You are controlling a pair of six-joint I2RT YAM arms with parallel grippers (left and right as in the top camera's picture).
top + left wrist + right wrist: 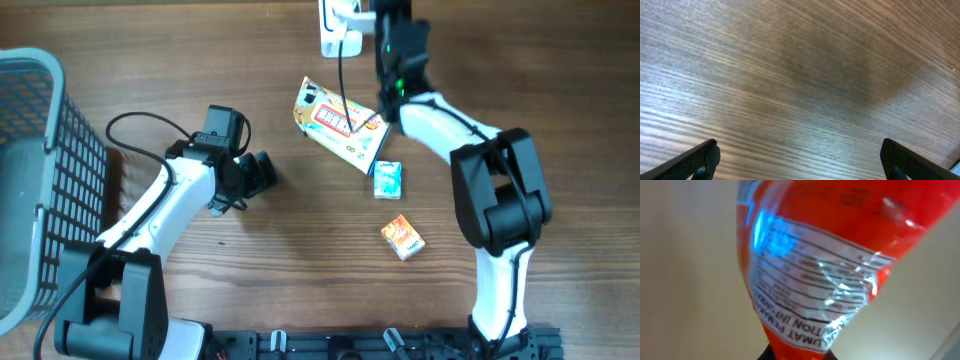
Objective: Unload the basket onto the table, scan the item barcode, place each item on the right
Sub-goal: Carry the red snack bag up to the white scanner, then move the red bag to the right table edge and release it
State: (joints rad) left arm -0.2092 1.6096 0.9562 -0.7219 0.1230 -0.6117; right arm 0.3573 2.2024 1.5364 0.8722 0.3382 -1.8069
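Right arm is stretched out to the far side of the table, and its right gripper (pixel 388 22) is pressed tight on the bottom end of a red packet (pixel 810 255). That's plain from the wrist view. The packet stands up from the pinch and leans a touch to the right. Its white label (pixel 805 297) of fine print faces the wrist camera, and there's a blue glow on the label's upper left! The white scanner (pixel 338 28) sits right beside that gripper, just to its left at the far edge.

Over on the left, the left gripper (pixel 262 172) hangs above bare wooden table (pixel 800 75), its fingers (pixel 700 160) spread wide with nothing between them. A yellow packet (pixel 340 125), a small blue packet (pixel 387 180) and an orange box (pixel 402 238) lie mid-table. A grey basket (pixel 35 180) stands far left.
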